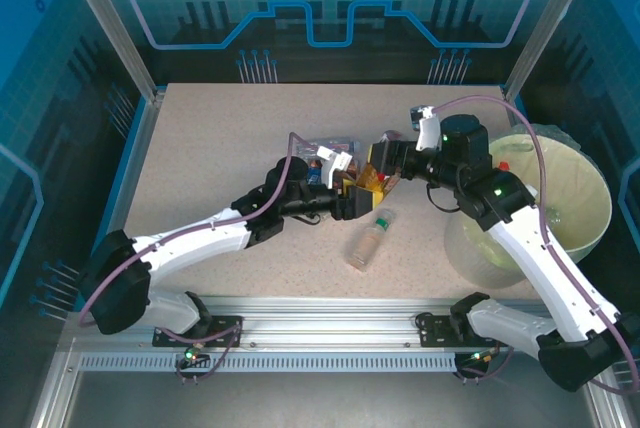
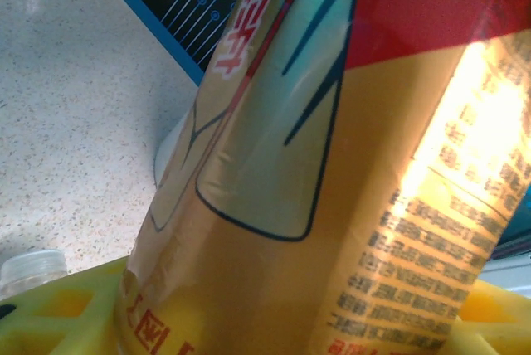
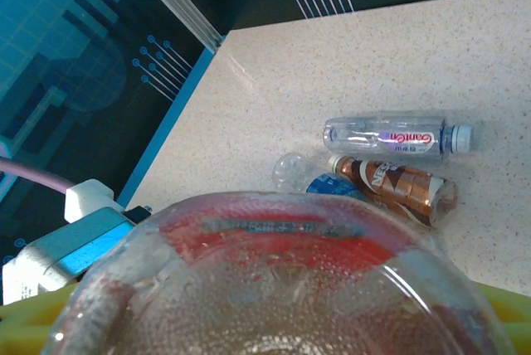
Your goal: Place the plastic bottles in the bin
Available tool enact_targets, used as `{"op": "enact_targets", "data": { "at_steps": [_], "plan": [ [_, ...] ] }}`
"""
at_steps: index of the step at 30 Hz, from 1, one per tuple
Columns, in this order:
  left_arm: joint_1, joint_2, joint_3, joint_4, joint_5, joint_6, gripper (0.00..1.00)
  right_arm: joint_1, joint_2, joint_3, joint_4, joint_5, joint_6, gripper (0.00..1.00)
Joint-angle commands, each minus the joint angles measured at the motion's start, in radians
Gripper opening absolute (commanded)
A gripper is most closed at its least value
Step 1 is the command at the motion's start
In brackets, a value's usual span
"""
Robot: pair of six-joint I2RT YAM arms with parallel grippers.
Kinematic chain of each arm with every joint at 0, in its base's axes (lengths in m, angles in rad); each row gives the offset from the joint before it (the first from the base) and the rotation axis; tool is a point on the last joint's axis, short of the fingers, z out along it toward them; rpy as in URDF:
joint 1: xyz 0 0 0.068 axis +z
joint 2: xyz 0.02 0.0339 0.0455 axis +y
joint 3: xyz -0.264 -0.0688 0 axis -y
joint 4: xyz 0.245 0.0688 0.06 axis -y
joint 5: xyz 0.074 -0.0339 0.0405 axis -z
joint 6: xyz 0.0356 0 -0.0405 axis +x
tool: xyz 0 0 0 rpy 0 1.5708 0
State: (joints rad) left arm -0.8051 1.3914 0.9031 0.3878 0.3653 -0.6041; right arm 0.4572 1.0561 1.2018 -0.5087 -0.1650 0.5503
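so, table [image 1: 220, 148]: pale beige speckled top with a blue lip along its left and far edges; it reflects some light near the far left corner.
room: blue translucent panels [image 1: 60, 68] printed with circuit lines wall in the left, far and right sides, held by metal posts [image 1: 110, 23]; a gear emblem sits at the top of the far panel.
near edge: a slotted metal rail [image 1: 330, 323] carries both arm bases.
bin [image 1: 585, 223]: stands at the table's right edge, pale yellow-green, its bag loose over the rim.
left gripper [image 1: 352, 196]: near the table's middle, clamped on the yellow-labelled bottle [image 2: 274, 206], whose label rises between the yellow fingers [image 2: 58, 313].
right gripper [image 1: 383, 176]: just beside the left one; the red-banded bottle [image 3: 282, 289] sits right up against its camera, but i cannot tell whether the jaws press on it.
loose bottle [image 1: 370, 241]: lies on its side between the grippers and the near edge, green cap towards the far edge.
other bottles: a clear bottle [image 3: 390, 137], a brown-labelled bottle [image 3: 398, 185] and a crushed bottle [image 3: 311, 179] lie together on the table, just beyond the left arm.
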Motion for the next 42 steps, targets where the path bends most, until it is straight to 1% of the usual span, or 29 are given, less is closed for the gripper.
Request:
{"op": "enact_targets", "data": {
  "at_steps": [1, 3, 5, 9, 13, 18, 25, 30, 34, 39, 42],
  "plan": [
    [0.008, 0.022, 0.046, 0.023, -0.037, -0.040, 0.56, 0.020, -0.013, 0.001, -0.018, -0.047, -0.013, 0.62],
    [0.009, 0.024, 0.046, 0.019, -0.034, -0.039, 0.58, 0.020, -0.013, 0.001, -0.019, -0.037, -0.015, 0.59],
    [0.009, 0.023, 0.046, 0.009, -0.035, -0.038, 0.63, 0.017, -0.017, 0.007, -0.028, -0.012, -0.016, 0.56],
    [0.010, 0.012, 0.059, -0.067, -0.088, -0.021, 0.79, 0.014, -0.042, 0.026, -0.063, 0.053, -0.019, 0.52],
    [0.015, -0.005, 0.060, -0.114, -0.099, 0.014, 0.89, 0.011, -0.087, 0.047, -0.108, 0.145, -0.034, 0.48],
    [0.026, -0.033, 0.049, -0.123, -0.098, 0.040, 0.90, 0.001, -0.139, 0.095, -0.171, 0.224, -0.079, 0.45],
    [0.037, -0.078, 0.026, -0.145, -0.155, 0.065, 0.92, -0.002, -0.209, 0.237, -0.313, 0.471, -0.154, 0.42],
    [0.048, -0.117, -0.001, -0.176, -0.220, 0.070, 0.96, -0.003, -0.256, 0.299, -0.370, 0.589, -0.182, 0.41],
    [0.065, -0.151, -0.026, -0.191, -0.254, 0.069, 0.99, -0.003, -0.289, 0.339, -0.426, 0.706, -0.215, 0.40],
    [0.086, -0.178, -0.049, -0.201, -0.273, 0.067, 0.99, -0.002, -0.309, 0.376, -0.521, 0.932, -0.267, 0.40],
    [0.098, -0.181, -0.054, -0.204, -0.276, 0.061, 0.99, -0.003, -0.323, 0.385, -0.557, 1.039, -0.271, 0.39]
  ]
}}
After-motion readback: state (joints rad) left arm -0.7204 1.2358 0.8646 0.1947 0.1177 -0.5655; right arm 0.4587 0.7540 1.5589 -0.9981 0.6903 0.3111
